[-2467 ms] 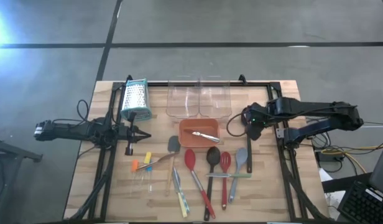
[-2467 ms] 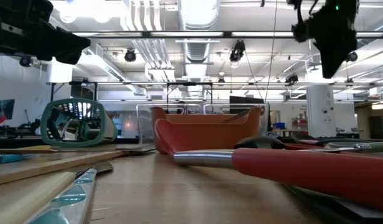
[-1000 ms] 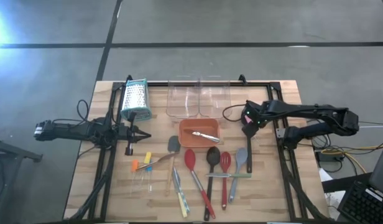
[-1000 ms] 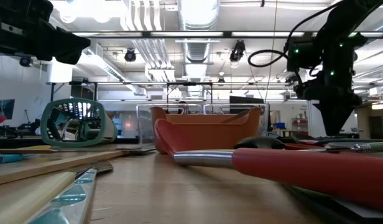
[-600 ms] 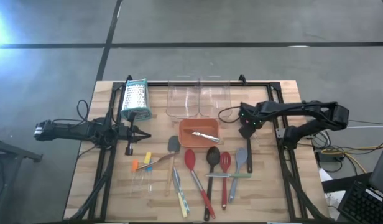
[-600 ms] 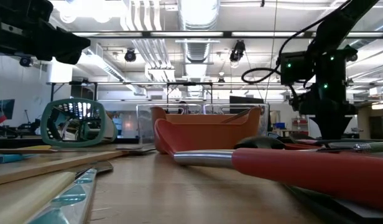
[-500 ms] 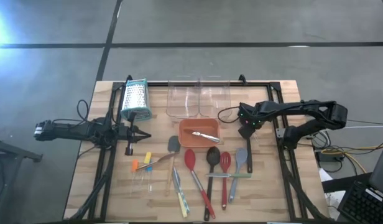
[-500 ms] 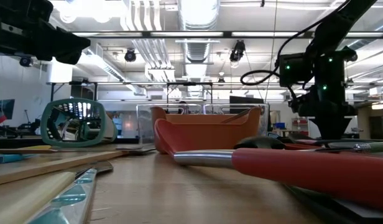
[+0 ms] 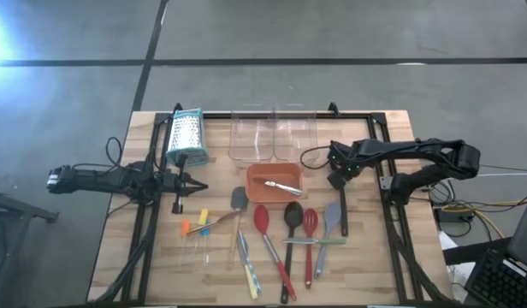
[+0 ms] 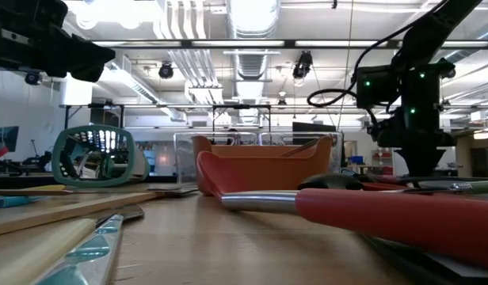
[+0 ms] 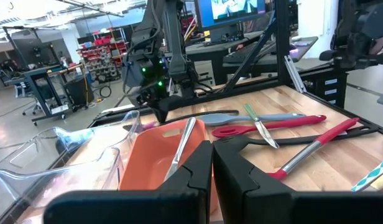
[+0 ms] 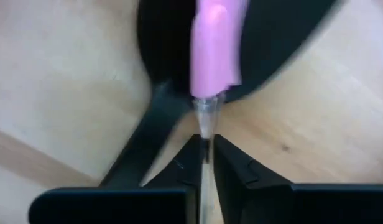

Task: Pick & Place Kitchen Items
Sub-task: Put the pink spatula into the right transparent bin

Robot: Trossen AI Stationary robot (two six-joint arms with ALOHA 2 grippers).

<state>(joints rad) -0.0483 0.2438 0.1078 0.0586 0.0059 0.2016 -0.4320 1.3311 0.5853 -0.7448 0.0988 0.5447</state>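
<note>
The left gripper point(image 9: 195, 185) waits at the table's left side, fingers pressed together on nothing, with the metal grater point(image 9: 186, 136) just behind it. The orange tray point(image 9: 255, 192) lies between the two grippers, a thin tool point(image 9: 282, 186) inside. The right gripper point(image 9: 338, 182) points down just right of the tray, its fingertips point(image 12: 193, 152) clenched on the thin shaft of a pink-handled tool point(image 12: 211, 53). The spoons and spatulas point(image 9: 291, 231) lie in front of it.

I saw an orange tray point(image 9: 275, 181) on the pale wood table point(image 9: 366, 265), a teal-trimmed metal grater point(image 9: 186, 136), red spoons point(image 9: 264, 224), a black spoon point(image 9: 293, 215), and a grey spatula point(image 9: 331, 216). My right wrist view showed a pink-handled piece point(image 12: 211, 50) over something black.
</note>
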